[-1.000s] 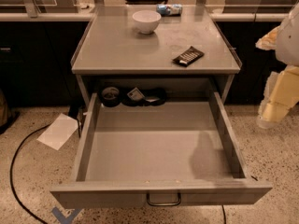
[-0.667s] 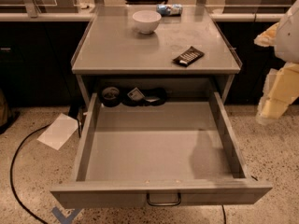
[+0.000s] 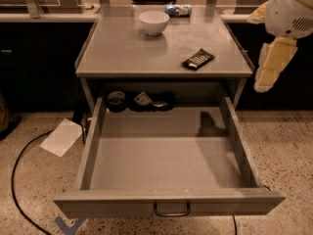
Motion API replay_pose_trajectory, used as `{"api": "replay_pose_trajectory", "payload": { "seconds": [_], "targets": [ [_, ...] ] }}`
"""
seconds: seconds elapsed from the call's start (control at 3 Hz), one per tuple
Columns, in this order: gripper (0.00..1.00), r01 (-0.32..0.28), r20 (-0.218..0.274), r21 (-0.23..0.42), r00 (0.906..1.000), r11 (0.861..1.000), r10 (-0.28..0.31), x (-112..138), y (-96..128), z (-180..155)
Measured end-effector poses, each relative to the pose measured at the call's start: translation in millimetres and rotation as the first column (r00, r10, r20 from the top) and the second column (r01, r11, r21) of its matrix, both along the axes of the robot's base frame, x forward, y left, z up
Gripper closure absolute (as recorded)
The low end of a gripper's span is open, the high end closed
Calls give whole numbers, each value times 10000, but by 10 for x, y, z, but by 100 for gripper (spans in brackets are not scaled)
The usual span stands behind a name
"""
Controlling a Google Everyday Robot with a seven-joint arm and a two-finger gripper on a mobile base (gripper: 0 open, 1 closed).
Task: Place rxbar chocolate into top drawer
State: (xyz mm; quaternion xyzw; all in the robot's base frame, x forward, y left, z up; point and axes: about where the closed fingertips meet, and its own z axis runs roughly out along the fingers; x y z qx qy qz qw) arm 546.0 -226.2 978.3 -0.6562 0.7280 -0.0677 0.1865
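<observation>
The rxbar chocolate (image 3: 198, 59), a flat black bar with pale lines, lies on the grey table top (image 3: 122, 50) near its front right edge. The top drawer (image 3: 161, 163) under it is pulled fully out, with a bare flat bottom and a metal loop handle (image 3: 172, 210) on its front panel. My gripper (image 3: 270, 67), cream-coloured under the white arm, hangs off the table's right side. It is to the right of the bar, clear of it, and holds nothing.
A white bowl (image 3: 154, 22) stands at the back of the table top, with a bluish shiny packet (image 3: 177, 10) behind it. A black tape roll (image 3: 116, 101) and dark items lie at the drawer's back. White paper (image 3: 61, 137) and a cable (image 3: 13, 180) lie on the floor to the left.
My arm and gripper have moved a little to the left, toward the table's right edge. The bar and the drawer have not moved.
</observation>
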Motion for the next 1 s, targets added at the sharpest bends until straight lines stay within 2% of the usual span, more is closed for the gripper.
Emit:
{"api": "replay_pose_trajectory", "payload": {
  "seconds": [0.33,0.67,1.0],
  "targets": [
    [0,-486,-127,112,9987,9988,488,606,7,-176],
    [0,-1146,-322,729,9926,9907,1172,1180,214,-484],
    [0,-1239,-313,725,9915,9896,1265,1271,259,-524]
  ]
}}
